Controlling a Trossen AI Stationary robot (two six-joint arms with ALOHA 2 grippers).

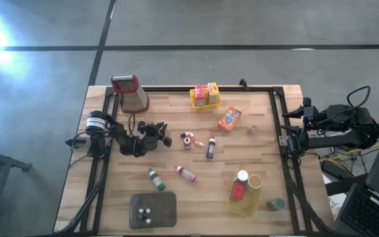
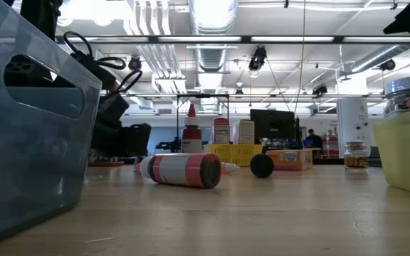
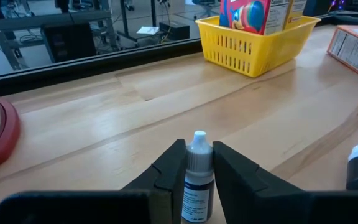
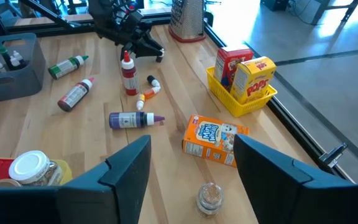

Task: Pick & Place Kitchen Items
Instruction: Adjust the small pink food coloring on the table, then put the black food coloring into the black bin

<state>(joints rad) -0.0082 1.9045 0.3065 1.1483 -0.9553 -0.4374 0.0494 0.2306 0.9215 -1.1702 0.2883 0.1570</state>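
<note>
So the left gripper (image 3: 199,177) is sitting mid-table just in front of the metal grater (image 1: 131,92), and its two fingers are closed snug around a tiny white-capped bottle (image 3: 197,174) — the wrist view shows the bottle upright between them, cap poking out above the fingertips. Looks to me like the pick step of one item is done or nearly so, and the carry hasn't started. The right gripper (image 4: 191,165) is parked off the table's right edge with its fingers spread wide and nothing between them. Plenty of kitchen items are still loose on the wood: an orange box (image 1: 229,119) lying flat, a purple-capped bottle (image 1: 210,149) on its side, a red-banded bottle (image 1: 186,174), a green-capped one (image 1: 155,178), and a small jar (image 1: 252,130). The grey tray (image 1: 170,214) at the near edge already holds a few little bottles, so my guess is that's the drop spot — though the yellow basket (image 1: 204,103) at the far side is also a candidate. Next move calls for a straight lift so the bottle doesn't slip or tilt, then swinging over without clipping the grater or the bottles nearby.
</note>
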